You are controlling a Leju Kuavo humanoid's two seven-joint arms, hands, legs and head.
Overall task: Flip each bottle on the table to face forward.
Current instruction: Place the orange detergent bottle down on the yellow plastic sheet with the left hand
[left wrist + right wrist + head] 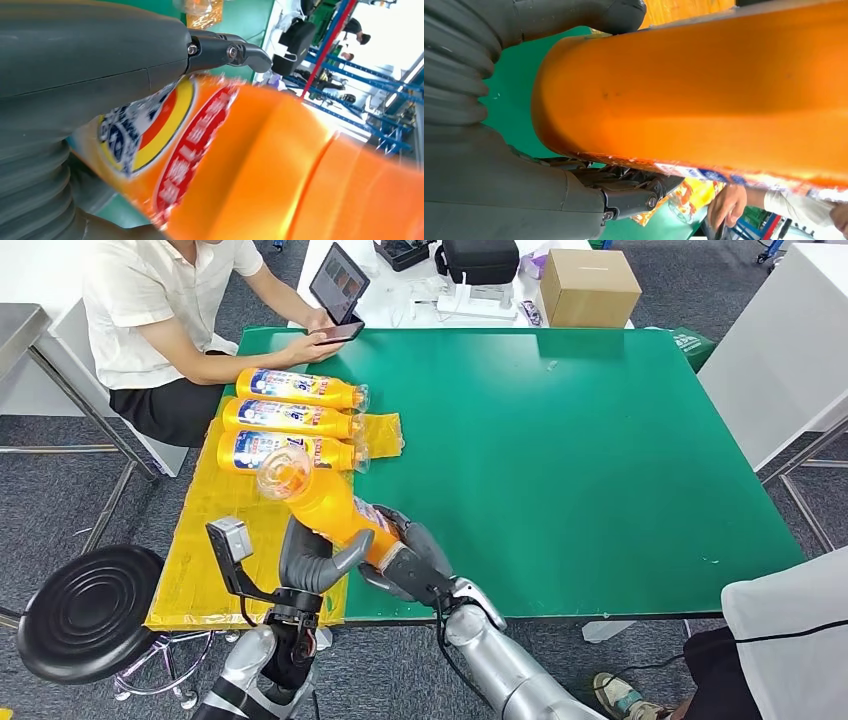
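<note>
— How far along?

— Three bottles (298,388) lying in a row on the yellow sheet (195,540), just beyond the hands, labels up, caps pointing toward the middle of the green table (600,440). Done, by the look of them (judged from the labels showing, nothing more).

— And the fourth?

— Orange bottle (325,502) lifted off the table, tilted, clear cap end raised and pointing away from the hands toward the row. Held from both sides: left hand (312,562) wrapped around the lower body, thumb across the front; right hand (408,560) closed around the base end, touching it.

— Label facing which way?

— Partly turned. Left wrist view: blurred label right against the palm, a dark finger (227,52) curling over the top. Right wrist view: mostly plain orange side, label edge just peeking along one side beside the fingers (624,192). Probably mid-flip, not yet settled.

— Anything left after that?

— Setting it down label up, beside the near end of the row. No other bottles seen waiting, so likely the last.

— Anyone near?

— A person (170,310) seated past the row, looking at a phone (338,333), well apart from both hands.
</note>
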